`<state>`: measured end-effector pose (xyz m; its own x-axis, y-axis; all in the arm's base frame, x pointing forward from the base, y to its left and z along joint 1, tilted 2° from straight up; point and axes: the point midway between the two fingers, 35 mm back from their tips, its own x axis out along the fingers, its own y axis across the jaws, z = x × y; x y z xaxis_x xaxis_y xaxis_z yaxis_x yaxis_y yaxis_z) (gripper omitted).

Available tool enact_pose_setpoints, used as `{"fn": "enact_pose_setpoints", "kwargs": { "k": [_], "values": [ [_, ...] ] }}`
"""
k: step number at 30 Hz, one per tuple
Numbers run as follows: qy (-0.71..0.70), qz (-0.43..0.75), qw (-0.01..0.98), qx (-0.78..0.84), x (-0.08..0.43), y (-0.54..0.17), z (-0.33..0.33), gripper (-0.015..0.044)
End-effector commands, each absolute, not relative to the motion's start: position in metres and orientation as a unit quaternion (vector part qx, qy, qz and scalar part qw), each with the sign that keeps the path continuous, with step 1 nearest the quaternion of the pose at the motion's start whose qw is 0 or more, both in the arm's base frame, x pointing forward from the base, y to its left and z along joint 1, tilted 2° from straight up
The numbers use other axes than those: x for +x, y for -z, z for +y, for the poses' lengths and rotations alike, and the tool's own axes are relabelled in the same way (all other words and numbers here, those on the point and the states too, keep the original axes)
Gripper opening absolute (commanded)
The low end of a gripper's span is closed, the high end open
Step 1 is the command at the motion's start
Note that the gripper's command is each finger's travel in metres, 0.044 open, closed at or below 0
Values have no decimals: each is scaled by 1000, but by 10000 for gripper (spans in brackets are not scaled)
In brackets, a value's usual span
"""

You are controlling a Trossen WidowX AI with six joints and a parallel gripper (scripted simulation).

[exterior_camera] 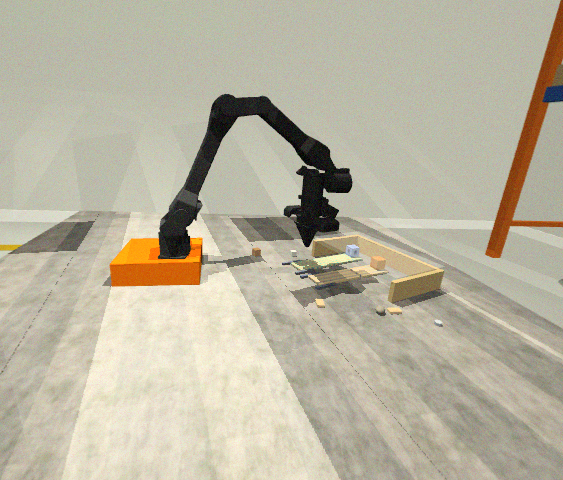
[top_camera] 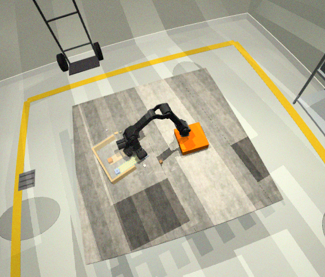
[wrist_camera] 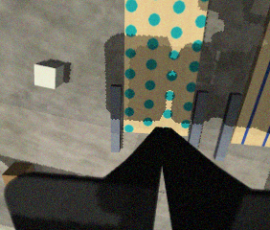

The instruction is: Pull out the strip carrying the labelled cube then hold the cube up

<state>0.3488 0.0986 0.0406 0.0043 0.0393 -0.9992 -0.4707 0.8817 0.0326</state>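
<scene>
My gripper (exterior_camera: pixel 307 244) (wrist_camera: pixel 162 134) is shut and empty, pointing down above the near end of the teal-dotted strip (top_camera: pixel 129 164) (exterior_camera: pixel 334 260) (wrist_camera: pixel 142 11). A pale blue cube (top_camera: pixel 116 171) (exterior_camera: pixel 352 251) with dark marks on its faces sits on that strip's far end. A strip with dark blue lines (exterior_camera: pixel 333 276) (wrist_camera: pixel 263 112) lies beside it, and an orange cube (top_camera: pixel 110 160) (exterior_camera: pixel 377 262) sits on its far end. In the exterior view its tone changes partway along; I cannot tell whether that is a break or a shadow. The wrist view shows neither cube.
Wooden walls (top_camera: pixel 103 165) (exterior_camera: pixel 415 286) surround the strips' far part. Blue-grey bars (wrist_camera: pixel 116 120) flank the strips. A white cube (top_camera: pixel 144 165) (exterior_camera: pixel 293 253) (wrist_camera: pixel 48 76) and a brown cube (top_camera: pixel 160 161) (exterior_camera: pixel 256 252) lie nearer the orange base (top_camera: pixel 196 144) (exterior_camera: pixel 154 271). Small tan blocks (exterior_camera: pixel 320 303) and a stone (exterior_camera: pixel 380 310) lie outside.
</scene>
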Motion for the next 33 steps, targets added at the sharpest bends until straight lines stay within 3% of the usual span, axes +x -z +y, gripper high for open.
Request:
{"fn": "enact_pose_setpoints", "kwargs": {
  "k": [1,33],
  "values": [
    [-186,682,689,-162,348,-34,98,0],
    [-186,682,689,-162,344,16,99,0]
  ]
}}
